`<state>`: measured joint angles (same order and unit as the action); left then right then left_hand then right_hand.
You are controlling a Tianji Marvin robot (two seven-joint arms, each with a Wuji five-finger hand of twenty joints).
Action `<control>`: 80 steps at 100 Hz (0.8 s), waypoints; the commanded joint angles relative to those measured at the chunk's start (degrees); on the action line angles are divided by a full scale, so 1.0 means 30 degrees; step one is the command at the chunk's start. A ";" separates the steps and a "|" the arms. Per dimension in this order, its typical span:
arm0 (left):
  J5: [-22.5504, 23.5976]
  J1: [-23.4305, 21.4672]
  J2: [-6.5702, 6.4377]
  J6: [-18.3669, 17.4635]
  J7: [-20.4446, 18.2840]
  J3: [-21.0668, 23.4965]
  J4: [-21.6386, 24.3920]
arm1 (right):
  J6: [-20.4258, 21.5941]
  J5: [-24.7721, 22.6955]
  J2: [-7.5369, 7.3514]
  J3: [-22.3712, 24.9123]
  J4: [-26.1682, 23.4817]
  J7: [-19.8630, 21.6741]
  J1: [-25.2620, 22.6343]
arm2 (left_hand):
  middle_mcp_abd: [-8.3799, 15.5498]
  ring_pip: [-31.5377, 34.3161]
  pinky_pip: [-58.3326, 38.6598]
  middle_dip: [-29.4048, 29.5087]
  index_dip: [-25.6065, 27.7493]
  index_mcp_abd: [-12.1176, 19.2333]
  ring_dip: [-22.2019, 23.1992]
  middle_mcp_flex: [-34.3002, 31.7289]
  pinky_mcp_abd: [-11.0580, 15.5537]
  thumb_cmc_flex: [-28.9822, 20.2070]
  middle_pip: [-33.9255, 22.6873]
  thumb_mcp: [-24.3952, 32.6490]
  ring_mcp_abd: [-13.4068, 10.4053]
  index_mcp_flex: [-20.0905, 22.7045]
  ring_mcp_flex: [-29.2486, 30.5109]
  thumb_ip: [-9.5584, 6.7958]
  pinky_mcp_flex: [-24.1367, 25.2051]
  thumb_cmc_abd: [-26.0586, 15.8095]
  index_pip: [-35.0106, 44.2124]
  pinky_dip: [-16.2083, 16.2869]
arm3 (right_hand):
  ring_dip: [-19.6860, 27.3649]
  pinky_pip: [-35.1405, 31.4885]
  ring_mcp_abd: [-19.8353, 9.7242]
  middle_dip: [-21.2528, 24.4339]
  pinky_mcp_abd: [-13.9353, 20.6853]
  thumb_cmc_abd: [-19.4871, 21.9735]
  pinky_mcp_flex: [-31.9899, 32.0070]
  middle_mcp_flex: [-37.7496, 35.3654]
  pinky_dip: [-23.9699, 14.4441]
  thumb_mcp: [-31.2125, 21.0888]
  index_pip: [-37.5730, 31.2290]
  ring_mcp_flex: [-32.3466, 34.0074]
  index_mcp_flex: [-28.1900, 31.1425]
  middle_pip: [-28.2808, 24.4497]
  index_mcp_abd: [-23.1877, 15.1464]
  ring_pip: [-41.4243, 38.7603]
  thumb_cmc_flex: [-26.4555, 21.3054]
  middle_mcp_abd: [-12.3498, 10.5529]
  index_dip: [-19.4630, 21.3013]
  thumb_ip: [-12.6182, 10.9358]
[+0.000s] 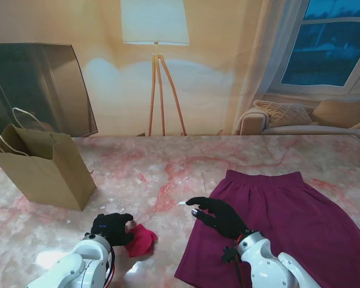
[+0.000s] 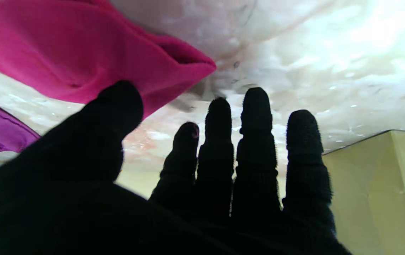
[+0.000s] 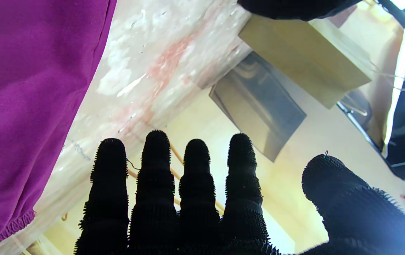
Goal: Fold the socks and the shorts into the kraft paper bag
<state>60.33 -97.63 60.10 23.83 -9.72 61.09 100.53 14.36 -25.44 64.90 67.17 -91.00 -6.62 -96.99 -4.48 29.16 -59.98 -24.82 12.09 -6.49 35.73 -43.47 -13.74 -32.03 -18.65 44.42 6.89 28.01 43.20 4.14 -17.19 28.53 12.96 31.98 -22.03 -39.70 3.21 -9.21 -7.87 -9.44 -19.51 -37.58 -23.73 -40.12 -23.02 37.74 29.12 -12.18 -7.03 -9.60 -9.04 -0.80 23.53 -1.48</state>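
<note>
A crumpled pink sock lies on the marble table near me, seen large in the left wrist view. My left hand hovers just beside it with its black fingers spread, holding nothing. The purple shorts are spread flat on the right half of the table, their edge showing in the right wrist view. Over their left edge my right hand is open, fingers straight. The kraft paper bag stands upright and open at the far left, also visible from the wrists.
The pink-veined marble table stretches between bag and shorts. Behind it stand a floor lamp and a sofa by the window. A dark panel leans behind the bag.
</note>
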 commanded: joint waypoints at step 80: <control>-0.1929 0.0306 0.0184 -0.0559 0.1518 -0.1396 -0.1613 | 0.0047 0.0029 0.0038 -0.0016 -0.0008 -0.0040 -0.0146 | 0.0239 -0.1073 0.2262 -0.1427 1.4484 0.7242 0.0772 -0.0519 -0.0194 -0.3237 0.0540 0.0771 0.0414 0.2677 -0.2381 0.1518 0.2232 0.3164 1.7905 0.0442 | -0.0402 -0.0512 0.0235 -0.0178 -0.0037 0.0400 -0.0082 -0.0227 -0.0819 0.0542 -0.0103 0.0527 -0.0328 -0.0175 -0.0504 -0.0394 -0.0188 -0.0029 0.0129 0.0771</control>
<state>55.63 -95.49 60.39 22.48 -3.62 57.53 97.43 14.39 -25.26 64.91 67.24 -90.96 -6.69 -97.04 -7.91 26.96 -52.09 -39.78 51.16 12.72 39.36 -38.78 -13.91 -39.84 -23.06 44.29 8.20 34.56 33.17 7.38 -10.00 37.23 62.68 32.38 -22.03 -39.71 3.22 -9.21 -7.87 -9.44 -19.51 -37.58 -23.74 -40.12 -23.02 37.74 29.12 -12.18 -7.03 -9.61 -9.04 -0.80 23.53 -1.48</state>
